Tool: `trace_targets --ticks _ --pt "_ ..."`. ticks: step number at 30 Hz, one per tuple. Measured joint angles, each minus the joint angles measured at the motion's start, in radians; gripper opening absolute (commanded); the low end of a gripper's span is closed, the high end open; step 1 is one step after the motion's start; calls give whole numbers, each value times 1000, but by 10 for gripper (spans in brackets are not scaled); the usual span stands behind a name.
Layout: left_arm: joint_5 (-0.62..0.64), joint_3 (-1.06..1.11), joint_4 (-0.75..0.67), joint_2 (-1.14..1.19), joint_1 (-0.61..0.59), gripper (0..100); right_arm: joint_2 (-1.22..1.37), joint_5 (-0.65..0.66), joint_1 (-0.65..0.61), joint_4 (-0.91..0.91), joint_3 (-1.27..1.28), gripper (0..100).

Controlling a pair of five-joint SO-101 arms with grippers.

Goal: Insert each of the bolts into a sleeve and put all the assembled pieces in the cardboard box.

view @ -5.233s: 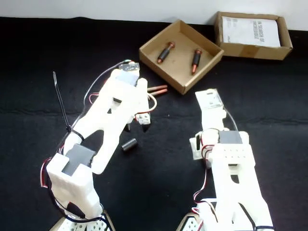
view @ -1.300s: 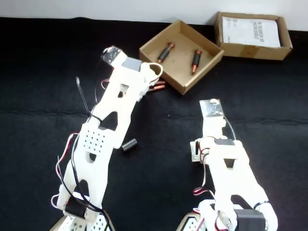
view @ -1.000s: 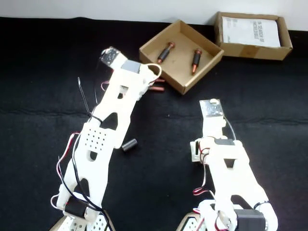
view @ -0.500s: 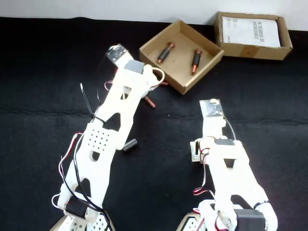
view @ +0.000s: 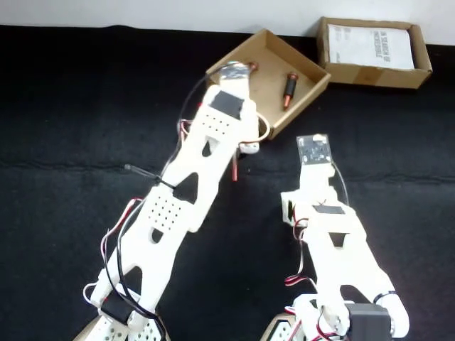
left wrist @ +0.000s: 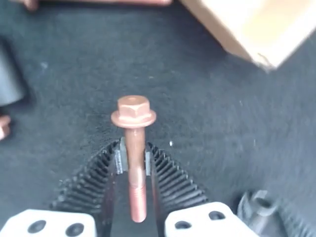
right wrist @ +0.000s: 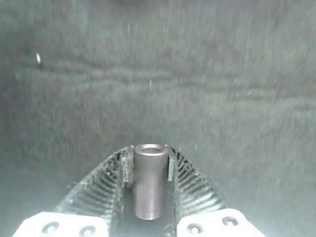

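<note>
My left gripper (left wrist: 133, 155) is shut on the shank of a copper bolt (left wrist: 133, 116), whose hex head points away from the jaws. From above, this bolt (view: 234, 169) hangs under the left gripper (view: 239, 155), just in front of the open cardboard box (view: 310, 91). My right gripper (right wrist: 149, 170) is shut on a dark sleeve (right wrist: 149, 180) with its open bore facing outward. The right gripper (view: 289, 212) sits over the mat right of the bolt. One assembled piece (view: 290, 87) lies in the box; a second (view: 251, 67) is partly hidden by the left arm.
A loose dark sleeve (left wrist: 7, 81) and a further copper bolt (left wrist: 98, 2) lie on the black mat near the box corner (left wrist: 256, 29). A second cardboard box (view: 419, 71) holding a printed paper stands at the back right.
The left arm has picked a bolt off the mat beside the box and swung right with it, towards the right arm. The right arm has shifted only slightly.
</note>
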Motion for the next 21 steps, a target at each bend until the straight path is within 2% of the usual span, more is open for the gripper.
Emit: trace_targets --ticks 7,17,21 --pt "-221 -44 9 -38 -5 9 0 -20 -49 -157 0 8" --pt "-273 -46 11 -327 -31 9 2 -215 -74 -384 0 8" --pt "-373 -46 11 -446 -38 9 -15 -250 -78 -413 0 8"
